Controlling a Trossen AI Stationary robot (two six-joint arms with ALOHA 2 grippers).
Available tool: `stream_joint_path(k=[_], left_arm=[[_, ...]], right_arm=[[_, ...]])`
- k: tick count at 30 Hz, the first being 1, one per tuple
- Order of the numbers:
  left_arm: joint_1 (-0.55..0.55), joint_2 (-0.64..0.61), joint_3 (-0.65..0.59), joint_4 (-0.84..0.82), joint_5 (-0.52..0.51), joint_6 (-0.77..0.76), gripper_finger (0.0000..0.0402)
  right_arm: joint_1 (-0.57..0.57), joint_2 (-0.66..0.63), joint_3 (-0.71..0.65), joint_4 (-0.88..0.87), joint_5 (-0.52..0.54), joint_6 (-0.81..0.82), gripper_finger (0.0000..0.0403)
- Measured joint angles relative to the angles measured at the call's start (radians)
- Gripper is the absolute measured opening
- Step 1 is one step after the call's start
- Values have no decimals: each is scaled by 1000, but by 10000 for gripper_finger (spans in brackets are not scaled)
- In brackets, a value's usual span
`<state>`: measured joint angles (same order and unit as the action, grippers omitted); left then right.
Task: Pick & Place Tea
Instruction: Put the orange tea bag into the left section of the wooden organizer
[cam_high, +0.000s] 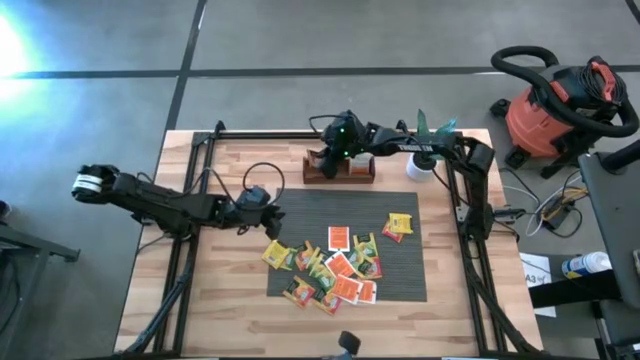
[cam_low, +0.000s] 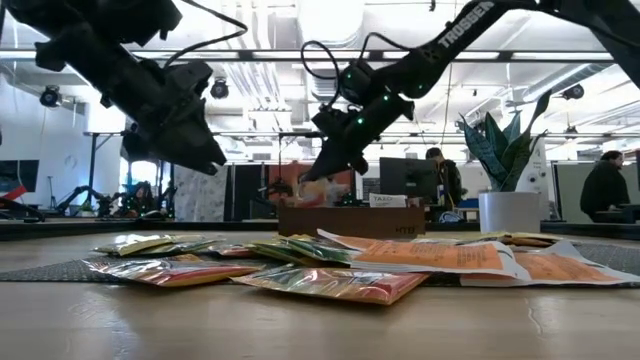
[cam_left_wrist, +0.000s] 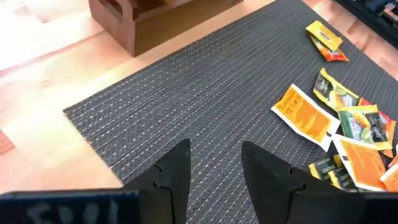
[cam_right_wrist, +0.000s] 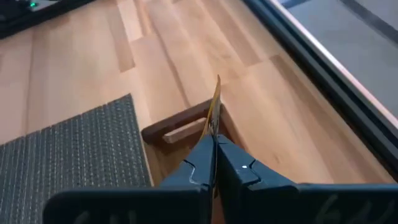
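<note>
The right gripper (cam_right_wrist: 214, 163) is pinching one sachet (cam_right_wrist: 216, 109) on edge, its fingers closed flat against the packet's faces so that the thin yellow-orange edge is sticking up between them. Held upright like this, the sachet is presumably meant to slide edge-first into a slot. The gripper is hovering over the left end of the tray (cam_high: 340, 168), which is sitting at the far edge of the mat (cam_high: 400, 275); in the right wrist view the tray's end wall and an inner divider are lying just below the packet. The sachet is not yet released, so I judge this as the placing step, with lowering and letting go still to come.

The left gripper (cam_left_wrist: 214, 174) is empty, its fingers parted with a clear gap between them. It is hanging above the mat's left part, just left of the pile (cam_high: 335, 268), and is pointing across the mat toward it, probably ready for the next pick.

The remaining tea is lying loose on the mat in an overlapping heap near the middle and front, orange, yellow and green, with two more sachets (cam_high: 398, 227) apart to the right. Because many are overlapping, lifting a single one could drag its neighbour. A plant pot (cam_high: 421, 168) is standing just right of the tray.
</note>
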<state>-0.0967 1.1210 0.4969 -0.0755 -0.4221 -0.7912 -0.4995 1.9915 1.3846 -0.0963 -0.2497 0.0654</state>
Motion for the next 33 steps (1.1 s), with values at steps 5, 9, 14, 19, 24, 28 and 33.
stream_joint_path(k=[5, 9, 14, 19, 24, 28, 33], left_arm=[[0, 0, -12, -3, 1, -5, 138], [0, 0, -12, 0, 1, -5, 138], [1, 0, -12, 0, -3, -4, 138], [1, 0, -12, -1, -9, -3, 138], [2, 0, -12, -1, -17, -3, 138], [2, 0, -12, 0, -18, -4, 138], [2, 0, -12, 0, -18, -19, 138]], right_arm=[[4, 23, 1, 68, -14, -40, 8], [-4, 23, 1, 84, 11, -125, 8], [-18, 23, 1, 77, 3, -145, 8], [-18, 23, -2, 77, -45, -145, 8], [-15, 23, -3, 77, -50, -144, 8], [-17, 44, -7, 110, -14, -168, 8], [-20, 82, 6, 123, -61, -98, 8]])
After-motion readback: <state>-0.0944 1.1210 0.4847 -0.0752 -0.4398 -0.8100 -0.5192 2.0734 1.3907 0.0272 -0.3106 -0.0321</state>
